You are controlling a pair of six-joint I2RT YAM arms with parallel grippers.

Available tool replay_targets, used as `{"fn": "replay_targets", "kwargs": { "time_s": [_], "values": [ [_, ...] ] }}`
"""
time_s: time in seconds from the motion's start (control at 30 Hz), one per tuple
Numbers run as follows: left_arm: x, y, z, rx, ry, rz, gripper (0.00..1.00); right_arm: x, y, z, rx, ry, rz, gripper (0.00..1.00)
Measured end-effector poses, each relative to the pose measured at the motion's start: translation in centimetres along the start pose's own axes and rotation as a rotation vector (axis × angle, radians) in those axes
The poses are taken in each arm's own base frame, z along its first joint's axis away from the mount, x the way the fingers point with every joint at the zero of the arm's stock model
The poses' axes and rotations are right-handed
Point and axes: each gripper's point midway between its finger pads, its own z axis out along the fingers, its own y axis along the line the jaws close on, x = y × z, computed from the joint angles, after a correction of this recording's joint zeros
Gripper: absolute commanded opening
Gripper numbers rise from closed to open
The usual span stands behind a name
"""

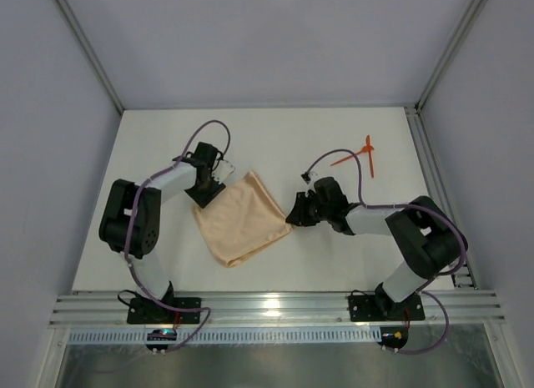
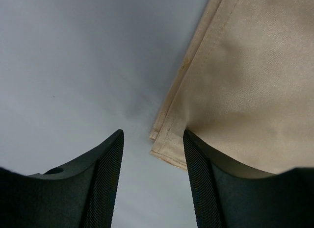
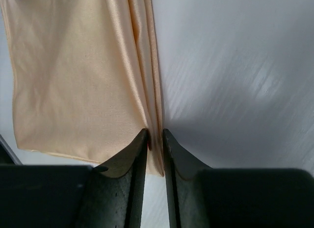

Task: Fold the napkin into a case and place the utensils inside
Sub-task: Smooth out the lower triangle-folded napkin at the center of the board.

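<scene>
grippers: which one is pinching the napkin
The right gripper: its jaws are shut on the edge of the napkin. The left gripper has its jaws apart around a loose corner.

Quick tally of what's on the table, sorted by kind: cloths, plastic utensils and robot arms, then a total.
Peach napkin: 1
Orange-red utensils: 2
Black robot arms: 2
Total: 5

Overhead, the utensils (image 1: 368,154) are too small to tell apart. Both wrist views' edges cut off the napkin (image 2: 245,81).
</scene>
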Motion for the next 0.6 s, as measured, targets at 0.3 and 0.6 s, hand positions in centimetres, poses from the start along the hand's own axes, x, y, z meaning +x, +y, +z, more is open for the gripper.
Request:
{"fn": "replay_targets", "kwargs": {
  "time_s": [0.3, 0.6],
  "values": [
    [-3.0, -0.7, 0.3, 0.063, -0.13, 0.001, 0.57, 4.1, 1.0, -3.2, -0.052, 0.005, 0.108, 0.36],
    [-4.4, -4.1, -7.4, 0.257, -0.307, 0.079, 0.57, 3.1, 2.3, -6.6, -0.02, -0.022, 0.068, 0.4]
  ]
}}
